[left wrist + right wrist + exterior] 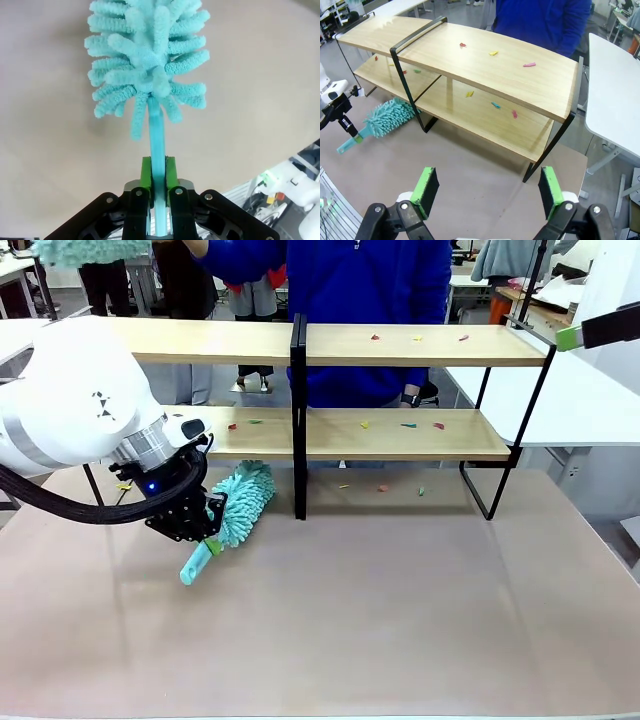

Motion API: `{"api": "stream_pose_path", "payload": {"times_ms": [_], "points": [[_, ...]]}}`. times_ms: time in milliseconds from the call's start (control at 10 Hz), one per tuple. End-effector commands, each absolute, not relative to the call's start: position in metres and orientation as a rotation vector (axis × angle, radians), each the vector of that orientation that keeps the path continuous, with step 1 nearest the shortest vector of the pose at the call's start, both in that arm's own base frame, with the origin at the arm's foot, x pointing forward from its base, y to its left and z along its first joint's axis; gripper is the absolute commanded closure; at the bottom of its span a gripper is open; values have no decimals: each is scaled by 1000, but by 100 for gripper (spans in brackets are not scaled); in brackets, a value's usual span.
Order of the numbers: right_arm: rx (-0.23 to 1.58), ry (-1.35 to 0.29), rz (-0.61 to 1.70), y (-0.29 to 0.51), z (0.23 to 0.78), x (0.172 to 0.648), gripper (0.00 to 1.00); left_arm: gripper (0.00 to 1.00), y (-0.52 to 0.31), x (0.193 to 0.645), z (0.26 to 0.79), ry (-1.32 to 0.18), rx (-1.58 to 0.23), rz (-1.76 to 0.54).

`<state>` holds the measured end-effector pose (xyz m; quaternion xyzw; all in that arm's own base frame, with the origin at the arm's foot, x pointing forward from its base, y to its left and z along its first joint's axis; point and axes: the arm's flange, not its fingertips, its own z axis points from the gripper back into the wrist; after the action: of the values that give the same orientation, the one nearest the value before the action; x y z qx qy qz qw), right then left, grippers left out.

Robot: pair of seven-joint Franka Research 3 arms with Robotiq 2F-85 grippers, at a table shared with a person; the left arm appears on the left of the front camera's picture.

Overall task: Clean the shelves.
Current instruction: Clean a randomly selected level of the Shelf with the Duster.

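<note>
The step in hand looks like the approach, with no sweeping begun; the left claw point(159, 172) is pinching the thin handle of a teal duster point(147, 60) between its green pads point(146, 171), low over the worktop point(400, 620); the fluffy head points toward the shelves point(410, 344), just in front of the left half of the lower board point(330, 445) and near the black upright point(298, 410); the shelves stand across the far half of the worktop, with a person in blue point(360, 280) behind them; small coloured scraps point(417, 338) lie on both boards, and a few more on the worktop beneath, so the cleaning seems barely started; the next move probably calls for raising the duster to board height, laying the head flat on the wood and drawing it along so that the scraps go off the edge rather than deeper in; the upright and the thin frame legs are what the head could snag on; the left arm comes in from the left, bent low, its wrist tipped down so that the handle slopes with its free end nearest the worktop, though whether that end touches cannot be told; the right claw point(486, 186) hangs high by the right end of the shelves, fingers spread wide and holding nothing, looking down over the rack
</note>
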<state>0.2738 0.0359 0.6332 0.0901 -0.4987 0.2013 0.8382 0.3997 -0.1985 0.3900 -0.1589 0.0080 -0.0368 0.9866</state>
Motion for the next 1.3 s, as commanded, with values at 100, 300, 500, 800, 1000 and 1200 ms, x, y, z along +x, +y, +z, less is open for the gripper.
{"api": "stream_pose_path", "payload": {"times_ms": [100,300,500,800,1000,1200], "points": [[199,-1056,427,36,634,274,0,88,-200,394,395,6,-250,98],[199,-1056,427,36,634,274,0,88,-199,391,392,41,-209,157],[199,-1056,427,36,634,274,0,88,-184,392,390,41,-162,203],[199,-1056,427,36,634,274,0,88,-153,387,394,30,-152,279],[199,-1056,427,36,634,274,0,88,-139,385,392,6,-140,350],[199,-1056,427,36,634,274,0,88,-125,383,388,26,-112,441]]}}
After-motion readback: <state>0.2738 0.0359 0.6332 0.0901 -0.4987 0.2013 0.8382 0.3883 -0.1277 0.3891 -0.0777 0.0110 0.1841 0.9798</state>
